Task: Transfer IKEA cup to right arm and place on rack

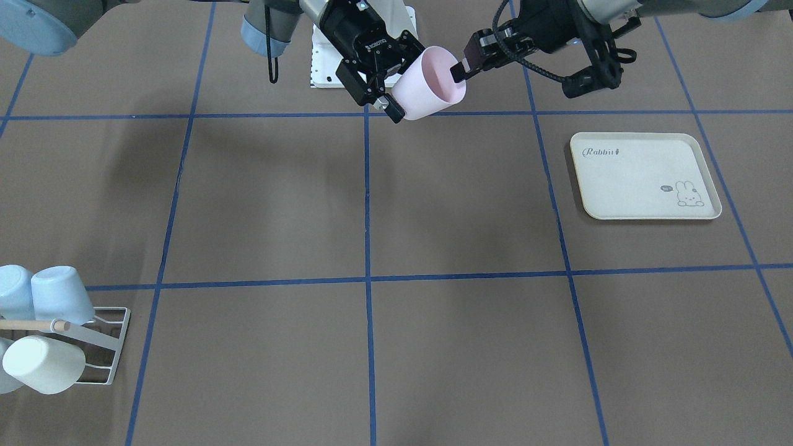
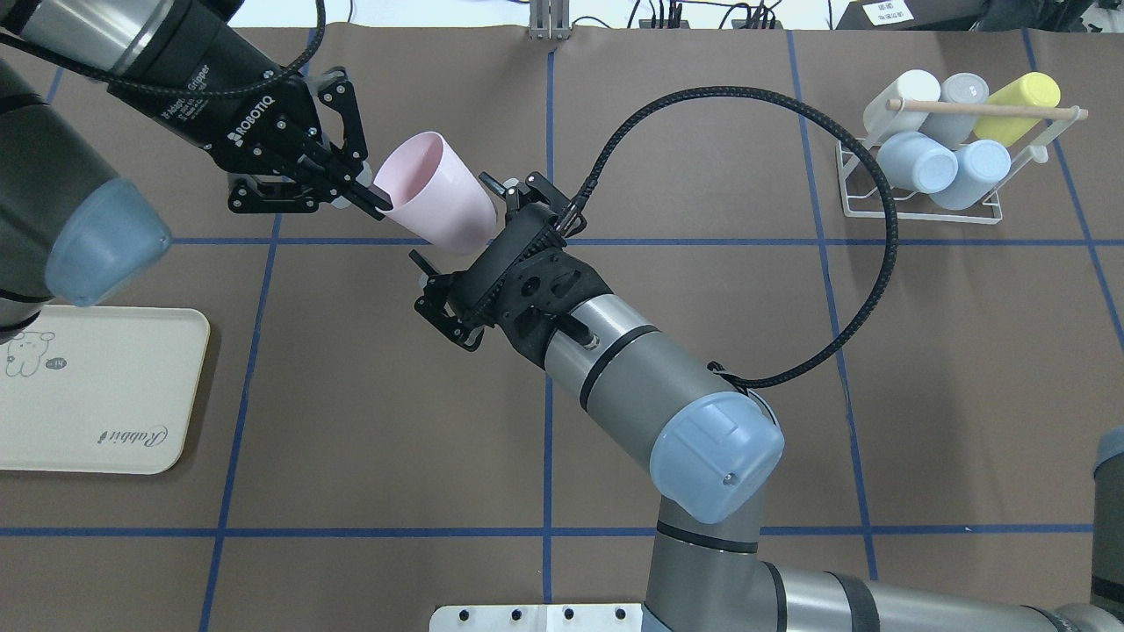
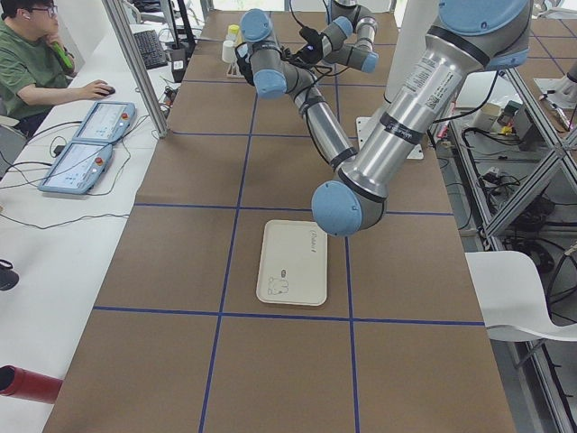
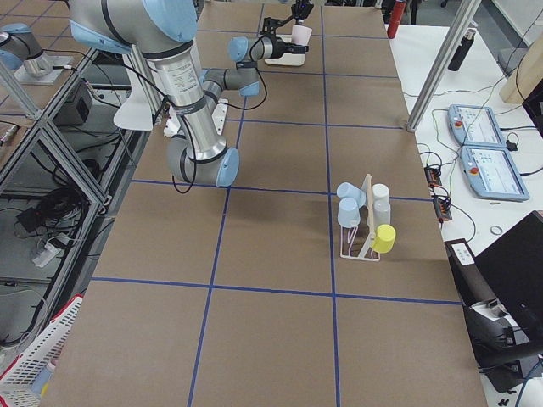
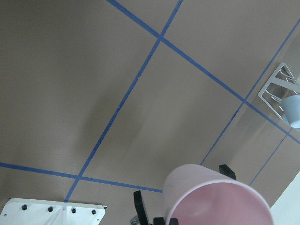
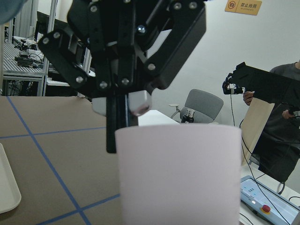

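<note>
Mid-handover at upper centre, the pink IKEA cup (image 1: 427,83) hangs tilted above the surface (image 1: 464,204), its rim pinched tight by the left gripper (image 1: 460,69), leaving the base free for the straddling right gripper (image 1: 404,80), clamping unclear; the rack (image 1: 114,347) sits far off, lower left.

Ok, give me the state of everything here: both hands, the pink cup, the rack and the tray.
Pink cup: held in the air, tipped on its side, empty.
Left hand: shut on the cup's rim.
Right hand: open, straddling the cup's base end, not clamped.
Rack: loaded with five cups.
Tray: lying flat, empty.
</note>
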Motion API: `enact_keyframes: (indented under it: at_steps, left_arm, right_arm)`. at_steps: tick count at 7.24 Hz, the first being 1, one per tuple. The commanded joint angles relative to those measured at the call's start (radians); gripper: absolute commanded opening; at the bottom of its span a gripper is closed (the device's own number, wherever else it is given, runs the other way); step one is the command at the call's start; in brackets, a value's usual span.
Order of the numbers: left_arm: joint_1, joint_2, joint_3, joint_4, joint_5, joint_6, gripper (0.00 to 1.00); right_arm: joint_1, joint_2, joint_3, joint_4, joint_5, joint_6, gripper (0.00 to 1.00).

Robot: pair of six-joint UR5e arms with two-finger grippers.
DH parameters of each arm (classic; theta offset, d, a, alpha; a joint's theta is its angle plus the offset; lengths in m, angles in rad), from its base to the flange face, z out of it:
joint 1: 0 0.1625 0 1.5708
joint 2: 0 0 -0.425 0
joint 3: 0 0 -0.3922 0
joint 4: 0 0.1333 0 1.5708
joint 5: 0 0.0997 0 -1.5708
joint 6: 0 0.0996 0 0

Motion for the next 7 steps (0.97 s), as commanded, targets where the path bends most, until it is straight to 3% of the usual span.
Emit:
enact_keyframes:
  at_steps: [1, 3, 4, 5, 7]
  left_arm:
    - [0.000, 0.002, 0.000, -0.002, 0.000, 0.000, 0.00]
    - [0.002, -0.001, 0.000, -0.002, 0.000, 0.003, 0.00]
    - [0.003, 0.002, 0.008, -0.041, 0.000, 0.018, 0.69]
    - [0.007, 0.003, 0.024, -0.092, 0.000, 0.021, 1.00]
    - [-0.009, 0.005, 0.017, -0.095, -0.001, 0.028, 1.00]
  right_arm:
    - [-0.018, 0.000, 0.000, -0.001, -0.069, -0.005, 0.67]
    - [-0.023, 0.000, 0.000, -0.001, -0.086, -0.005, 0.57]
    - [-0.023, 0.000, 0.000, -0.001, -0.088, -0.005, 0.55]
    - [-0.023, 0.000, 0.000, -0.001, -0.088, -0.005, 0.55]
    - [-0.025, -0.003, -0.002, -0.001, -0.086, -0.007, 0.55]
